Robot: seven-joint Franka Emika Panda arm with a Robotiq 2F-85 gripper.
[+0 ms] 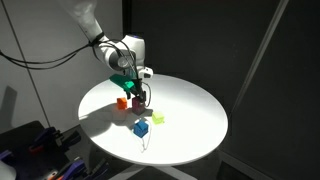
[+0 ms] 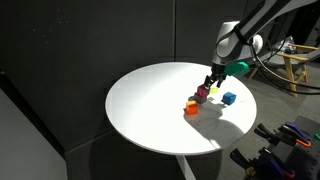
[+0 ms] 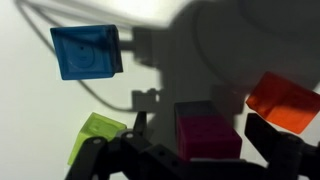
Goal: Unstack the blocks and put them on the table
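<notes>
Magenta block sits bottom centre; tool wide open, empty, over it. Best: centre, drop straight, clamp gently, clear of orange cube right.

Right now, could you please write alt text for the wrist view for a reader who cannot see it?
Over a white table, the open gripper hangs above a magenta cube, its dark fingers either side. A blue cube lies upper left, a yellow-green cube lower left and an orange cube at right.
</notes>
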